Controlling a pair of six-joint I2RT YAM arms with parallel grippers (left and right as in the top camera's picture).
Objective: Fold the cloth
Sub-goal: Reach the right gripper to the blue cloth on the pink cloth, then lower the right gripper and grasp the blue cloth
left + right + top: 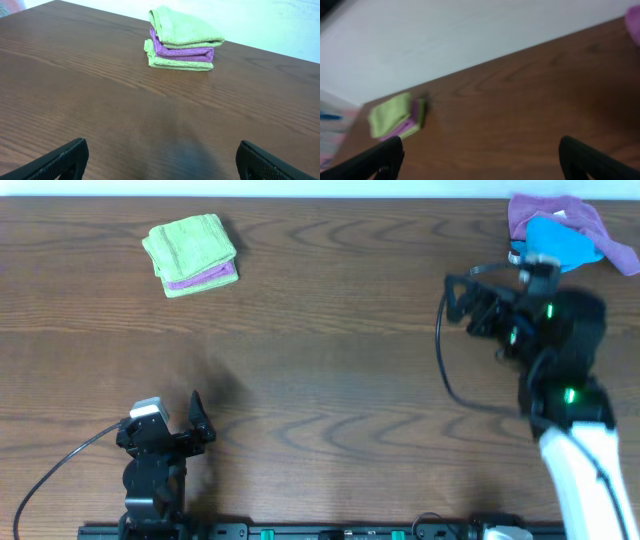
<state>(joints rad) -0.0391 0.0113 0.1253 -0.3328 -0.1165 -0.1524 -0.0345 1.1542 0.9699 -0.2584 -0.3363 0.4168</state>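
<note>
The sky-blue cloth (558,242) lies crumpled at the table's far right corner, on top of a purple cloth (565,213). It does not show in either wrist view. My right gripper (458,302) hangs just left of and nearer than that pile, pointing left, jaws wide apart with only bare wood between them (480,157). My left gripper (162,425) sits near the front left edge, well away from the cloth. It is also open and empty over the tabletop (162,162).
A folded stack of lime-green and purple cloths (190,252) rests at the far left, seen ahead in the left wrist view (182,40) and at a distance in the right wrist view (395,117). The purple cloth's edge (635,22) shows top right. A black cable (440,360) loops beside the right arm.
</note>
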